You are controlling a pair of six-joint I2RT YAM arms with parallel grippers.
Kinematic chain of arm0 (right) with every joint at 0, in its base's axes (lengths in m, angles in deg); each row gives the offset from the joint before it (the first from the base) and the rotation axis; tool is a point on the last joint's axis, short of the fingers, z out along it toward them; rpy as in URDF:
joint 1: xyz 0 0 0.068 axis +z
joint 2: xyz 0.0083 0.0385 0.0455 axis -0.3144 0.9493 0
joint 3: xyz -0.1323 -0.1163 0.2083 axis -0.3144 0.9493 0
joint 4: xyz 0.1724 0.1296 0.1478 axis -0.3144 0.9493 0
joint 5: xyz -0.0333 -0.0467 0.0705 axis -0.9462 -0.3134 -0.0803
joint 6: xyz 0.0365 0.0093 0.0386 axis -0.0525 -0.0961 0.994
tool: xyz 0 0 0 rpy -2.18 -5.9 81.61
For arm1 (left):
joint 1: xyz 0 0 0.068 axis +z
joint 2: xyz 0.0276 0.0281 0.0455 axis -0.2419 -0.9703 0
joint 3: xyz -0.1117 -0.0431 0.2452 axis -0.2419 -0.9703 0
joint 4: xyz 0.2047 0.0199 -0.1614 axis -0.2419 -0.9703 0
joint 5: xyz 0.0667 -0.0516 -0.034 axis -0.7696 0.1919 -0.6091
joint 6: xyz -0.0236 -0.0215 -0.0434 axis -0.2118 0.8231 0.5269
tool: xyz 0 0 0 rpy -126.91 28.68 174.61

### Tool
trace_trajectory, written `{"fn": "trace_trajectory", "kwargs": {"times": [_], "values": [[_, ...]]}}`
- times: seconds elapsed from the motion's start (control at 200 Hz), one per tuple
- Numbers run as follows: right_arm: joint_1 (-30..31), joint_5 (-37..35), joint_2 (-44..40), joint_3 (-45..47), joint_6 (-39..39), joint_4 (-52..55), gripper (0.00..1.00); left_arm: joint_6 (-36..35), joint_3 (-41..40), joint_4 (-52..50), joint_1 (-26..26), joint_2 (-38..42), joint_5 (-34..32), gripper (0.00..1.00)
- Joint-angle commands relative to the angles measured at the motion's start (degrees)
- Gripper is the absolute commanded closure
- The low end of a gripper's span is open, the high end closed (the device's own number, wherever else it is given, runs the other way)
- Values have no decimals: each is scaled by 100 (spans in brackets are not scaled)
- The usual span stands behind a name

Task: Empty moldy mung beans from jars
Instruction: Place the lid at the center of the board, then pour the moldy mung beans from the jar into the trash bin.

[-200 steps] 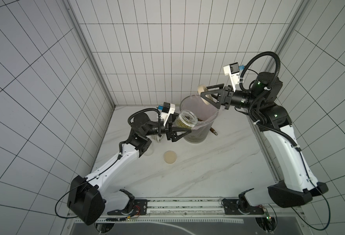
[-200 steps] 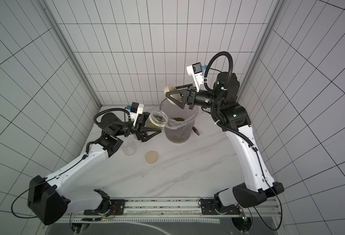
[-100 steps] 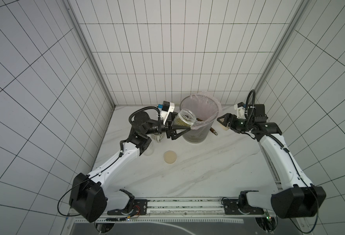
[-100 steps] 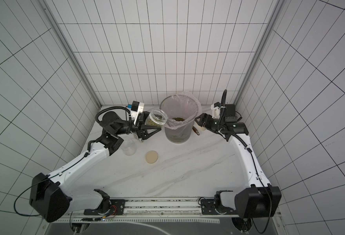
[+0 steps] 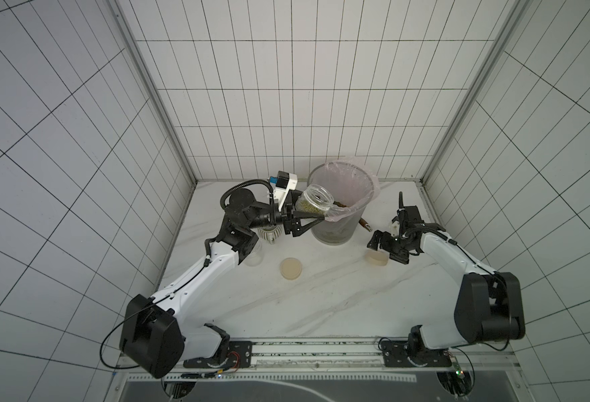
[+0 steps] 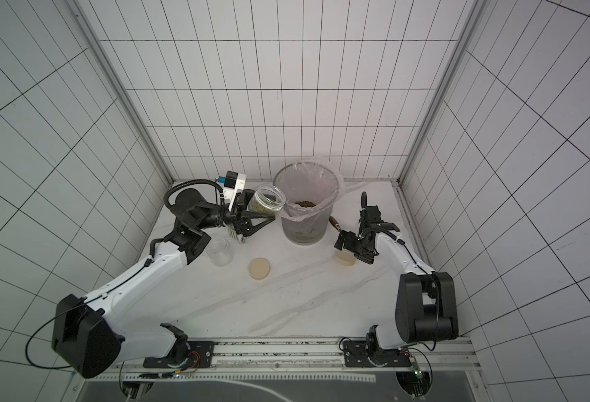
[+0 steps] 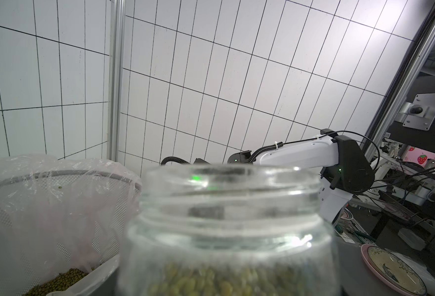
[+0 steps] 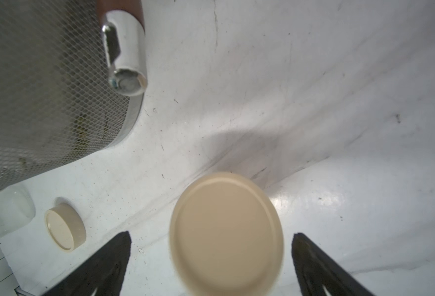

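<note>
My left gripper (image 5: 304,217) is shut on an open clear jar (image 5: 312,202) (image 6: 265,202) (image 7: 226,217), tilted with its mouth next to the bin's rim. Mung beans (image 7: 211,282) lie in the jar's lower part, and its body hides the fingers in the left wrist view. A second jar (image 5: 253,255) (image 6: 218,252) stands empty by the left arm. My right gripper (image 5: 385,250) (image 8: 211,238) is open, low over the table right of the bin. A beige lid (image 5: 376,260) (image 8: 225,230) lies between its fingers with gaps on both sides.
The tall grey mesh bin (image 5: 339,236) with a pink liner holds beans (image 6: 307,203). Another beige lid (image 5: 290,268) (image 8: 65,226) lies mid-table. A ribbed mug (image 5: 269,235) stands under the left wrist. A brown-handled tool (image 5: 365,224) lies beside the bin.
The right arm came down from above the bin to the table with the lid, and its jaws have opened off it. The left arm has kept the jar by the rim.
</note>
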Motion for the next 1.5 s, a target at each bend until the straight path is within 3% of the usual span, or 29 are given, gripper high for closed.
{"fn": "trace_trajectory", "kwargs": {"times": [0.0,0.14,0.345,0.595,0.695,0.835,0.934,1.354,1.494], "values": [[53,-465,-230,-413,-220,406,0,-52,234,141,38,35,-59,76],[63,-583,-405,-1289,-476,1061,0,-187,358,-24,62,-77,-59,76],[460,200,-467,-3230,-640,1294,0,-611,565,-331,127,-363,-93,76],[746,-137,1022,-5852,-755,1951,0,-749,931,-342,153,-706,-111,76],[747,333,1518,-6568,-865,1824,3,-771,1025,-344,159,-796,-111,76],[880,1849,1691,-6660,-1071,1079,9,-986,1221,-626,158,-977,-119,76],[1058,2486,1606,-6552,-1185,683,11,-1328,1454,-958,158,-1181,-205,76],[1046,3042,1323,-6119,-1023,-170,12,-2955,3475,-3016,150,-2841,-637,76],[1046,3394,1373,-5956,-937,-388,18,-3390,4009,-3601,149,-3220,-835,76]]}}
